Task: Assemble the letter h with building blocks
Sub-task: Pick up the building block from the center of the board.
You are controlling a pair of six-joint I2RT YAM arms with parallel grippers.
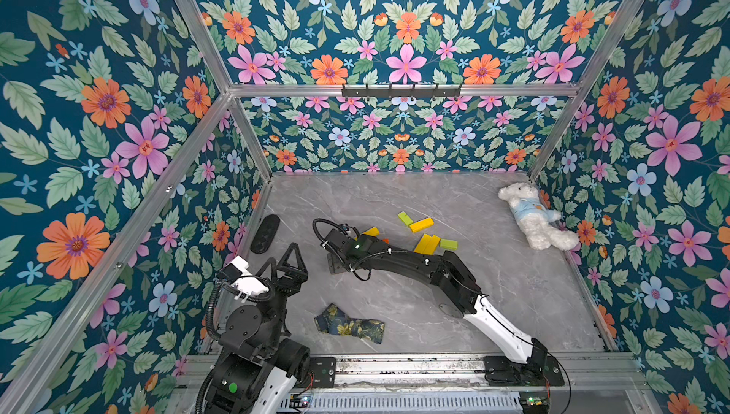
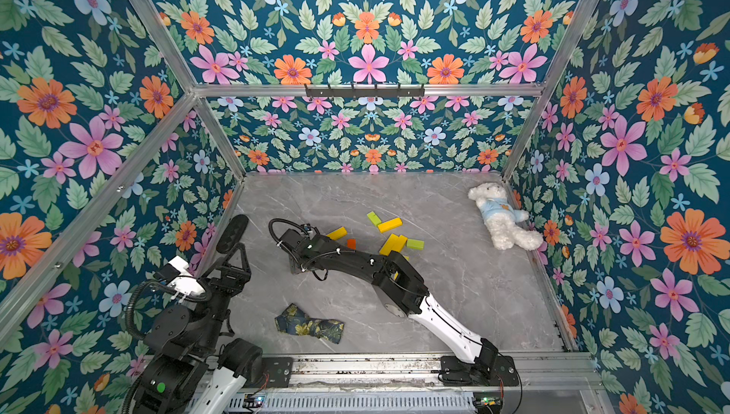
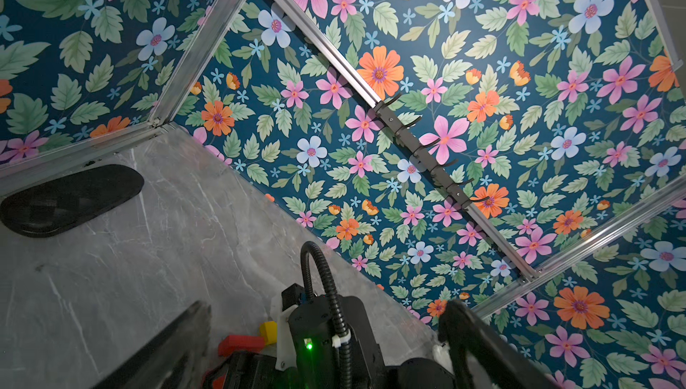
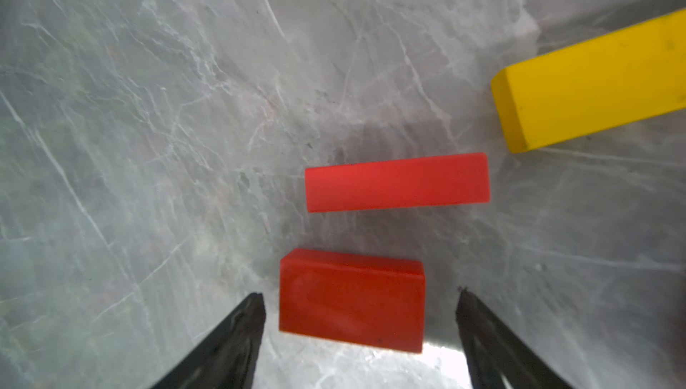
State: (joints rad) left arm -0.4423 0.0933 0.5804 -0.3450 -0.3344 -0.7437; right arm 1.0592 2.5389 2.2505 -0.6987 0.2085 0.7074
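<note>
Grey marble bench [image 1: 395, 202]: in both top views yellow and green blocks [image 1: 421, 225] [image 2: 389, 225] are scattered mid-bench. In the left wrist view the left fingers [image 3: 174, 346] are held wide, empty; in the right wrist view a red block [image 4: 352, 300] is straddled, untouched, by the open right fingers [image 4: 241, 331].
</note>
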